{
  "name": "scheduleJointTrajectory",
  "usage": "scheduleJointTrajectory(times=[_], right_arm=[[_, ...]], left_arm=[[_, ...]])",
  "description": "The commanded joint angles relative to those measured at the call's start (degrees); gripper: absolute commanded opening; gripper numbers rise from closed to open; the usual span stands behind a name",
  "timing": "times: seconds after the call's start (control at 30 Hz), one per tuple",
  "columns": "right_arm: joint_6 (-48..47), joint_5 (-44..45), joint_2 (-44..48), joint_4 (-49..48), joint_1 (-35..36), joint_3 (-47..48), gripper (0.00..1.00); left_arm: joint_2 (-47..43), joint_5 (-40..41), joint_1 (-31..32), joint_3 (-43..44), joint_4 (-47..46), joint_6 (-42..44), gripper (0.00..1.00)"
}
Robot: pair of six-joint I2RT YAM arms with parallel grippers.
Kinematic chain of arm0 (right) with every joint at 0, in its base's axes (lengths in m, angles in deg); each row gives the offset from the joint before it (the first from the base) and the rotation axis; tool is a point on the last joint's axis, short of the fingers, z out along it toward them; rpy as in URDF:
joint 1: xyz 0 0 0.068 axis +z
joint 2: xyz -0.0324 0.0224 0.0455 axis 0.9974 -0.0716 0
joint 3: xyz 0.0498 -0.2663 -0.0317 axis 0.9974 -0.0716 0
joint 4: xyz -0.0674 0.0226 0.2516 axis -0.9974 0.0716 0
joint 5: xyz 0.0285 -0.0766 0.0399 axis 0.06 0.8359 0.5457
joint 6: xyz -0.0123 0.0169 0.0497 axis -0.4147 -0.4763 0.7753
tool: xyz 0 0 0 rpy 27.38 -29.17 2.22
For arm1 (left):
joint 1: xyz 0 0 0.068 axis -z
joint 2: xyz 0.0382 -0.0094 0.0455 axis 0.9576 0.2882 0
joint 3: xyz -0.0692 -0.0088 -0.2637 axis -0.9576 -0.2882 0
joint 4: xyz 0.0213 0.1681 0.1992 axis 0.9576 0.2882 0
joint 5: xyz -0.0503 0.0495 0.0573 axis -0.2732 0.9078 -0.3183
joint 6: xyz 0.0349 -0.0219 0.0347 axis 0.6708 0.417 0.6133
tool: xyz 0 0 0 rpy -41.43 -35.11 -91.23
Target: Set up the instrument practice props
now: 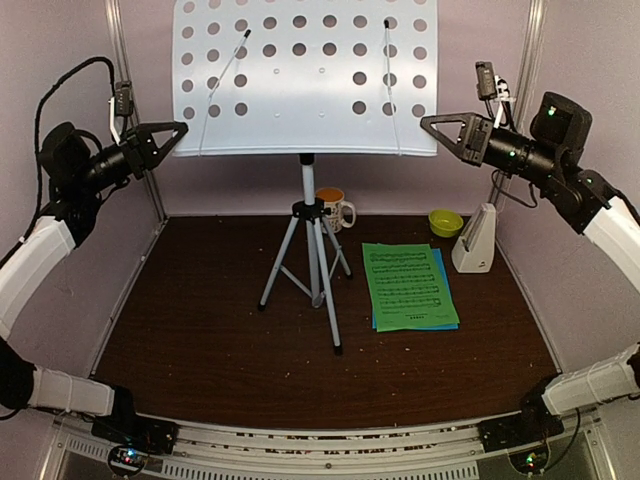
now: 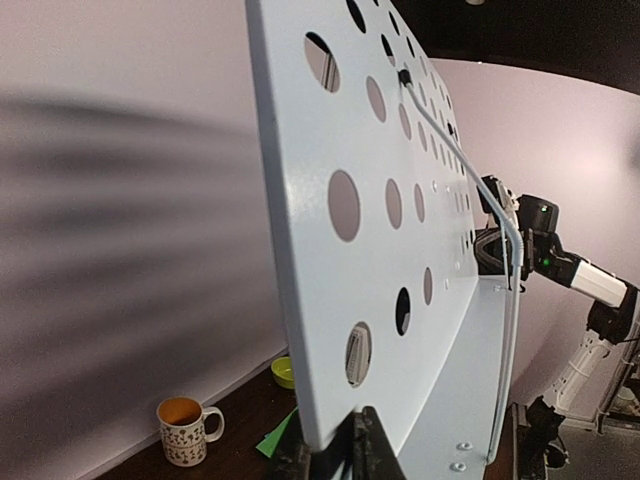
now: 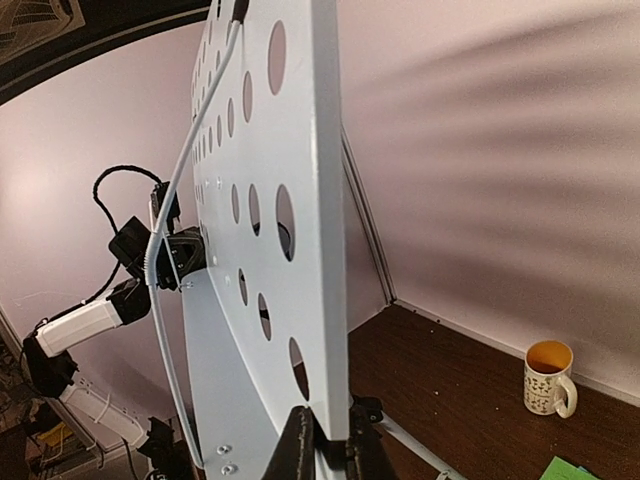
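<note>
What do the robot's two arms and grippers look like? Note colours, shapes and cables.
The left arm and right arm have white shells with black joints. The left gripper and right gripper are black triangular frames. A black cable loops above the left arm; green lights glow on the right.

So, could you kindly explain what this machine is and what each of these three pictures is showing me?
These are two robot arms bolted at the near edge of a dark brown table, each ending in a two-finger gripper. The wide picture comes from a camera above and behind them; the other two come from cameras on each wrist. The left gripper and right gripper each pinch a side edge of the pale grey perforated music stand, which rests on a silver tripod. On the table are green and blue music sheets, a white pyramid metronome, a small green bowl and a patterned mug.
</note>
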Motion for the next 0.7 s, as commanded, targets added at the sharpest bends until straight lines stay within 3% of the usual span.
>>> scheduleJointTrajectory(times=[0.0,0.67], right_arm=[[-5.31,6.07,-2.07,-1.44,-0.91,2.05,0.00],[-8.51,5.01,-5.67,0.34,-3.01,5.51,0.00]], left_arm=[[1.14,-2.85,2.05,-4.93,8.30,9.60,0.00],[2.58,-1.77,5.13,-10.48,10.03,15.57,0.00]])
